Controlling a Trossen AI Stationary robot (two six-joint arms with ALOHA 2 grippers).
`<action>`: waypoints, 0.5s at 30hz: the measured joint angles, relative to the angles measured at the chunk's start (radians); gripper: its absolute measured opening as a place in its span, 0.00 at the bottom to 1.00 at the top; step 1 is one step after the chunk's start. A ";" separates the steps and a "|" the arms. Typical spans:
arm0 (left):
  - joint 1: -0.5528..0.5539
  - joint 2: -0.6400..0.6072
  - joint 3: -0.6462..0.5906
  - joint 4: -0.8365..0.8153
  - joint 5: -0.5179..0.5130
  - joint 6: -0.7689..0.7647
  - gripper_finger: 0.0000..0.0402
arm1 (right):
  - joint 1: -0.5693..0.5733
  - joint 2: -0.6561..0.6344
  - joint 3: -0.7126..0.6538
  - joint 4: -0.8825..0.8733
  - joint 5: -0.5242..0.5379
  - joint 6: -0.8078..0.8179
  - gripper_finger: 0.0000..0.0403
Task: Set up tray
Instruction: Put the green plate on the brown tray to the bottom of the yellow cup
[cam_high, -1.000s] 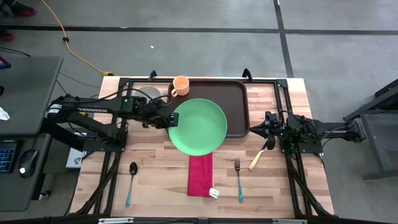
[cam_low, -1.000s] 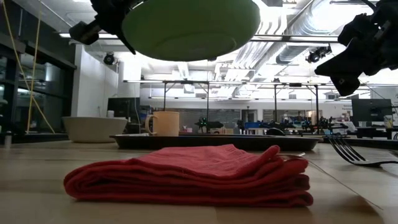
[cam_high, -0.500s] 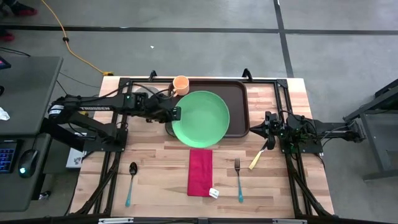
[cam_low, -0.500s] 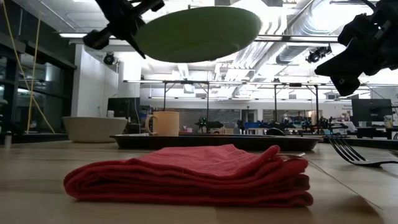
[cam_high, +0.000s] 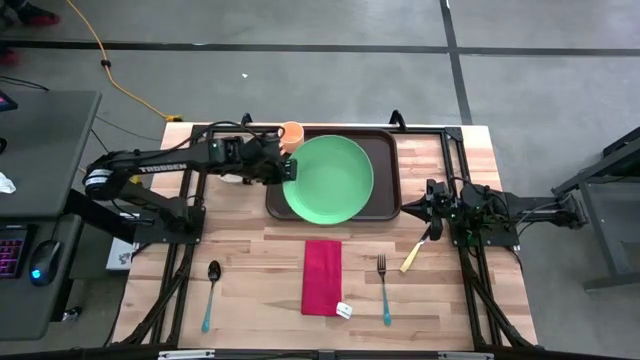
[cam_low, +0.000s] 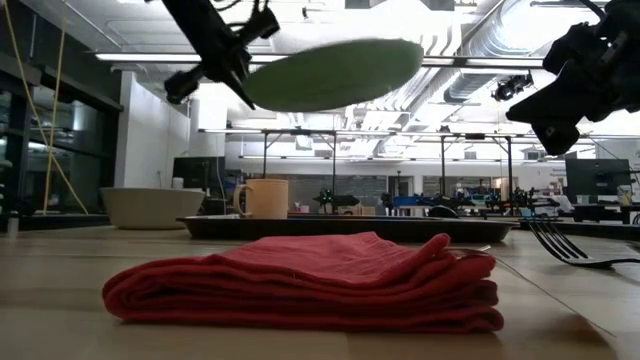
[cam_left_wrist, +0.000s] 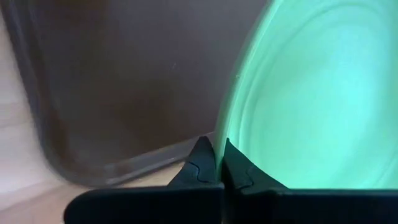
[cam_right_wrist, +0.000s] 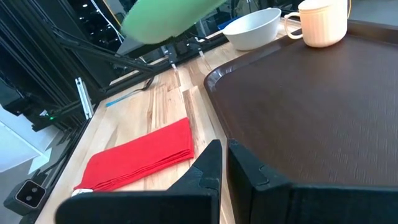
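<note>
The round green plate (cam_high: 330, 180) hangs in the air over the dark brown tray (cam_high: 385, 145), which lies flat on the far middle of the table. My left gripper (cam_high: 288, 170) is shut on the plate at its left side. In the left wrist view the plate (cam_left_wrist: 311, 93) fills the right half, with the tray (cam_left_wrist: 124, 81) below it. My right gripper (cam_high: 432, 200) rests shut and holding nothing beside the tray's right rim; its wrist view looks across the tray (cam_right_wrist: 323, 112). My left gripper pinches the plate's rim (cam_left_wrist: 225, 127) at the plate's left side, one finger on the upper face and one on the underside. The fingers slant down from the table's left. The plate (cam_low: 335, 75) hangs clear above the tray, slightly tilted.
A tan cup (cam_high: 291, 133) stands at the tray's far left corner, with a white bowl (cam_right_wrist: 252, 28) left of it, mostly under my left arm. On the near half lie a folded red napkin (cam_high: 321, 276), a spoon (cam_high: 210, 295), a fork (cam_high: 384, 288) and a knife (cam_high: 413, 255).
My left gripper has carried the plate toward the table's far edge and to the right, from above the tray's near edge to farther over the tray. The plate stayed lifted and in the same hold. The right arm kept still.
</note>
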 joint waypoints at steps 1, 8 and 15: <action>0.002 0.004 0.000 0.005 -0.001 0.001 0.03 | 0.000 0.001 0.000 0.000 0.000 0.000 0.00; 0.019 0.044 0.001 0.065 0.008 0.018 0.03 | 0.000 0.004 0.000 0.001 0.000 0.000 0.00; 0.053 0.112 0.073 0.050 0.008 0.064 0.03 | 0.000 0.004 0.000 0.001 0.001 0.000 0.00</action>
